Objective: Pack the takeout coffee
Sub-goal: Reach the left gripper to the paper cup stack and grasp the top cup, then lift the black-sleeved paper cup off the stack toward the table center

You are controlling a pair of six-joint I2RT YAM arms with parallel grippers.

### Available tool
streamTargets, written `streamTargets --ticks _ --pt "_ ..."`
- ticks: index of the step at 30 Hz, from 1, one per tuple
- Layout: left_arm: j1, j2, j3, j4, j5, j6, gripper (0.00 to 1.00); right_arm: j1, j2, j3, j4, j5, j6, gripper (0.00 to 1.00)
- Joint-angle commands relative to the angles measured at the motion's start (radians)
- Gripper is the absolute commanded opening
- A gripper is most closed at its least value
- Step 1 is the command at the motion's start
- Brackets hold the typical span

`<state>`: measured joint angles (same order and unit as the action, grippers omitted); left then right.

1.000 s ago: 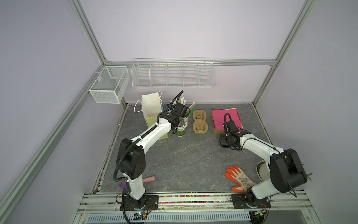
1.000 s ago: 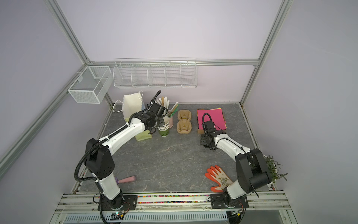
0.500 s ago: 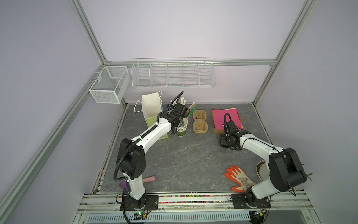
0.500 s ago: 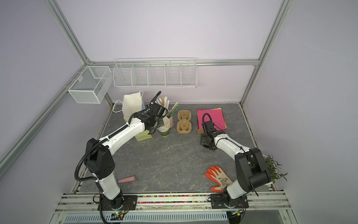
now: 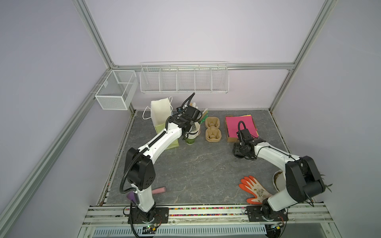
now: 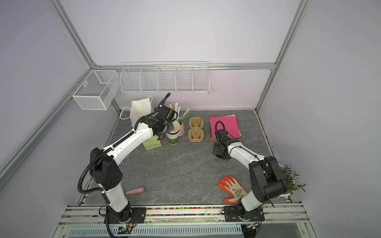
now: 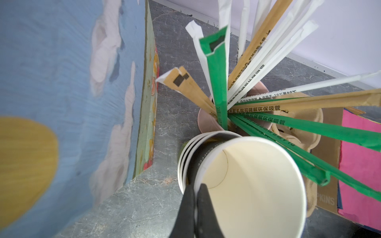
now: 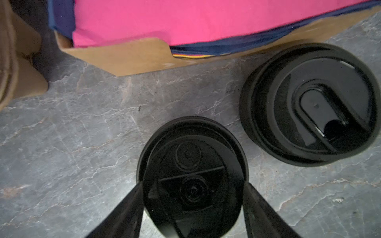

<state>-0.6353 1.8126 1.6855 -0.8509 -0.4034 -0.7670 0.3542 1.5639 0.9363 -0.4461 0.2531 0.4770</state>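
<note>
Takeout coffee: the takeout coffee (image 8: 191, 164) stands upright on the worktop (image 5: 195, 169), right of centre in both top views, just below the napkin box (image 5: 240, 125); a second black cup (image 8: 309, 103) stands just beside it, not touching.
Right fingers: the right gripper (image 5: 238, 153) is spread wide, one finger on each side of the lid; they look snug against its rim, and the cup seems not yet lifted.
Left fingers: the left gripper (image 7: 195, 187) is pinched fully together on the wall of the top paper cup (image 7: 257, 185), one finger inside and one outside; the cup stack (image 5: 192, 134) sits above centre, between the paper bag (image 5: 160, 111) and the cup carrier (image 5: 213, 129).
Doing it well: I'd hold firm but not crush the lid; lift straight up and level, so the neighbouring cup and the box stay undisturbed; then carry it upright to wherever it gets packed.
Since a second ago: the left arm has risen slightly and the top paper cup is starting to lift, the stack shifting a little; the right arm and the carrier sit about where they did.
</note>
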Motion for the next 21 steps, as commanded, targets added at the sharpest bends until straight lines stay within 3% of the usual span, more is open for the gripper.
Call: streamTargets --ticks 1,10,21 --pt "-0.003 -0.059 0.031 -0.015 -0.028 0.0 0.0 -0.005 0.002 -0.008 -0.003 -0.004 -0.009 0.72" --pt "-0.001 -0.104 0.123 -0.062 -0.065 0.03 0.0 -0.004 -0.006 0.001 -0.014 -0.006 -0.012 0.72" --pt "-0.044 -0.263 0.107 -0.097 0.02 0.079 0.0 -0.007 -0.061 0.008 -0.047 0.0 -0.021 0.72"
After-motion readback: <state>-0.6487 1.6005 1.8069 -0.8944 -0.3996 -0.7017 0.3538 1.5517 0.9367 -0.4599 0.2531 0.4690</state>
